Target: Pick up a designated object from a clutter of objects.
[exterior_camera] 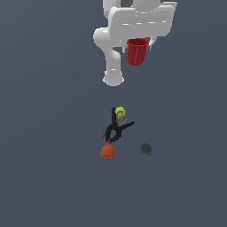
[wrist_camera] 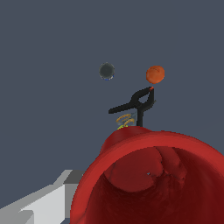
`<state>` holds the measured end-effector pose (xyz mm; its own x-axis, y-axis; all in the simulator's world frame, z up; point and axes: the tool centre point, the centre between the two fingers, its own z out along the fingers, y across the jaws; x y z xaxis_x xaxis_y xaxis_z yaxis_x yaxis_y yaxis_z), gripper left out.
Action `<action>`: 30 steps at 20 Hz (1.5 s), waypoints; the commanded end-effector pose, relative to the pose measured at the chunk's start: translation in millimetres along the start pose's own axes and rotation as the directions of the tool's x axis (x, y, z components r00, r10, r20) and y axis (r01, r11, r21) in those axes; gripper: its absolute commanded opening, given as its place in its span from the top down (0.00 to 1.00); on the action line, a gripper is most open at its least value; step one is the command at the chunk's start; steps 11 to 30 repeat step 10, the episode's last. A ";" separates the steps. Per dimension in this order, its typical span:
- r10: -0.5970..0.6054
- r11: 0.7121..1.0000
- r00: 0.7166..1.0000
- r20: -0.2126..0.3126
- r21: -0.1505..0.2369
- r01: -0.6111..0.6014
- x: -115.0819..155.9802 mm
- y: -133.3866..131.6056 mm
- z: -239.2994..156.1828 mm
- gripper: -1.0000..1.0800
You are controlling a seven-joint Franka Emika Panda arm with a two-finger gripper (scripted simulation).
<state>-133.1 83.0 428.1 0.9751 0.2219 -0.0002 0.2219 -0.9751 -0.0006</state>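
One red cup (exterior_camera: 136, 52) hangs high above the tabletop (exterior_camera: 44, 155), pinched in the tool (exterior_camera: 141, 42); the wrist view looks straight into its open mouth. Four items remain below: black clamp (exterior_camera: 116, 128), yellow-green ball (exterior_camera: 120, 111), orange ball (exterior_camera: 108, 152) touching the clamp's tip, grey disc (exterior_camera: 146, 148) well apart. Judgement: pick essentially done; lift is clear of clutter. Only holding steady appears left.

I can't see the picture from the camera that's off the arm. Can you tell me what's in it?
A white robot arm's claw holds a small red cup up high, away from the other things. Lower in the picture lie a black spring clamp with a yellow-green ball at one end and an orange-red ball at the other. A dark grey round disc sits alone toward the exterior view's right.
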 end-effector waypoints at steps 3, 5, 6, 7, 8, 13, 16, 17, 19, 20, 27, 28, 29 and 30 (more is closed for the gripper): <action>0.001 1.000 1.000 0.000 -0.001 -0.001 -8.5 -1.1 -20.5 1.00; 0.001 1.000 1.000 0.000 -0.001 -0.001 -10.4 -1.4 -26.0 1.00; 0.001 1.000 1.000 0.000 -0.001 -0.001 -11.1 -1.5 -28.1 1.00; 0.001 1.000 1.000 0.000 -0.001 -0.001 -11.5 -1.6 -29.7 1.00; 0.001 1.000 1.000 0.000 -0.001 -0.001 -11.8 -1.6 -30.8 1.00; 0.001 1.000 1.000 0.000 -0.001 -0.001 -11.9 -1.7 -31.7 1.00; 0.001 1.000 1.000 0.000 -0.001 -0.001 -11.9 -1.7 -31.7 1.00; 0.001 1.000 1.000 0.000 -0.001 -0.001 -11.9 -1.7 -31.7 1.00; 0.001 1.000 1.000 0.000 -0.001 -0.001 -11.9 -1.7 -31.7 1.00; 0.001 1.000 1.000 0.000 -0.001 -0.001 -11.9 -1.7 -31.7 1.00; 0.001 1.000 1.000 0.000 -0.001 -0.001 -11.9 -1.7 -31.7 1.00; 0.001 1.000 1.000 0.000 -0.001 -0.001 -11.9 -1.7 -31.7 1.00; 0.001 1.000 1.000 0.000 -0.001 -0.001 -11.9 -1.7 -31.7 1.00; 0.001 1.000 1.000 0.000 -0.001 -0.001 -11.9 -1.7 -31.7 1.00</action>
